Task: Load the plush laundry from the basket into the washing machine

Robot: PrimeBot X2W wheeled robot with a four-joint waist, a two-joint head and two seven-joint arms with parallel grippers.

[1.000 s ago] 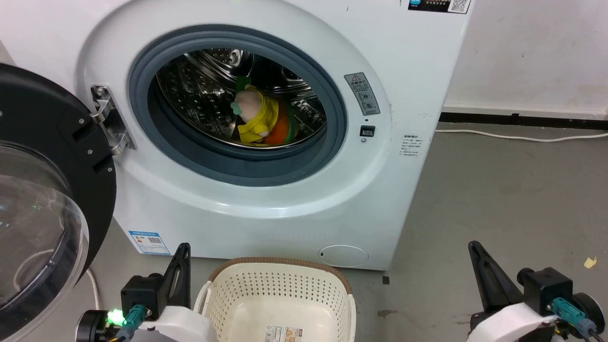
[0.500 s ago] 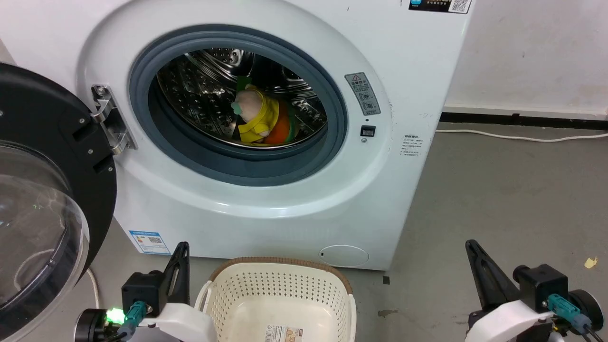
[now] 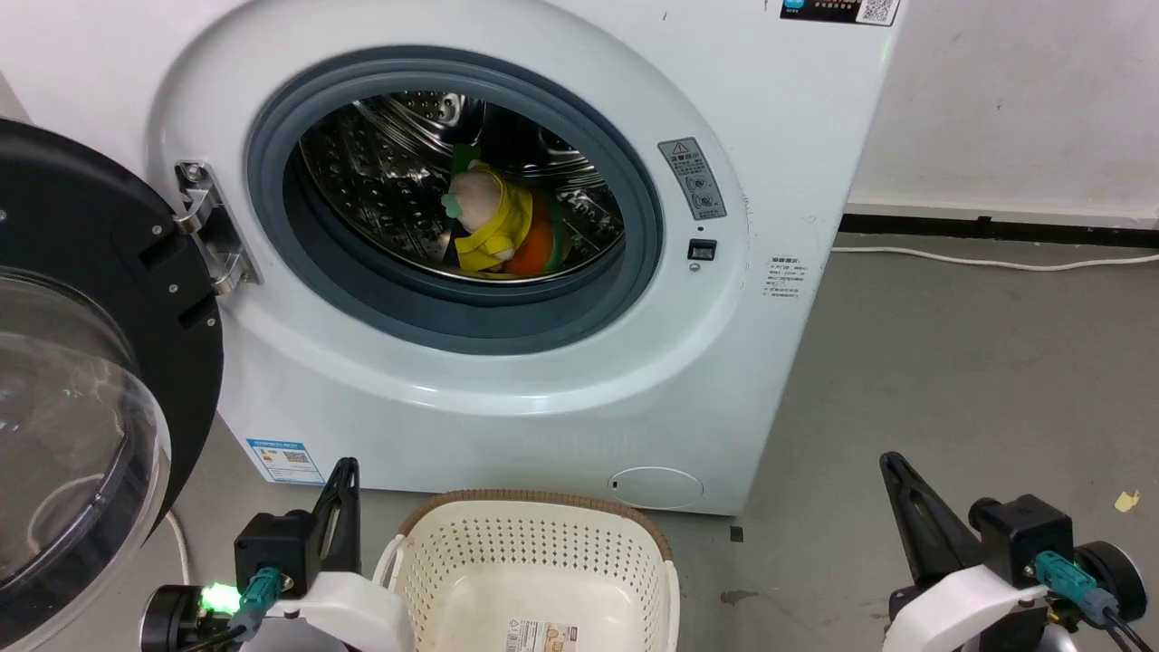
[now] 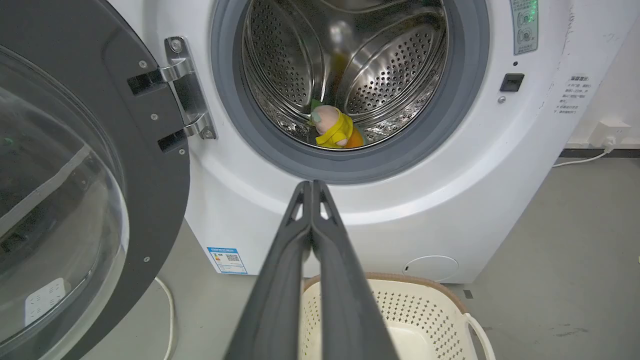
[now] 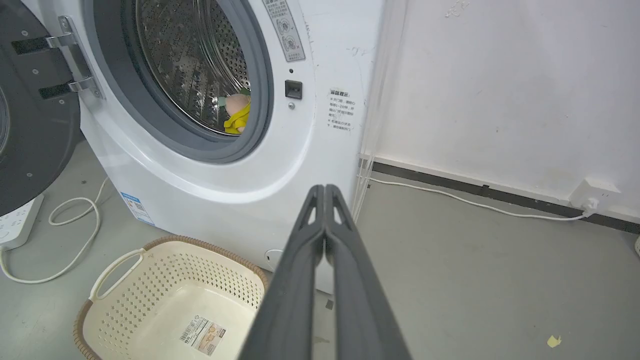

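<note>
Door (image 3: 90, 362) of the washing machine (image 3: 561, 380) hangs open far left, nearest the left end effector (image 4: 311, 185), whose fingers are pressed together. Basket (image 3: 534, 498) between the arms holds just a label (image 5: 202, 336). Plush figure (image 3: 489, 222) and hamburger (image 3: 536, 246) lie ahead and higher, in the drum (image 3: 380, 172). Farthest right, the right end effector (image 5: 325, 187) is pressed together too.

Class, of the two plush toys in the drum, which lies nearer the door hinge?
The pinkish figure in yellow; the orange hamburger sits beyond it, partly hidden.
</note>
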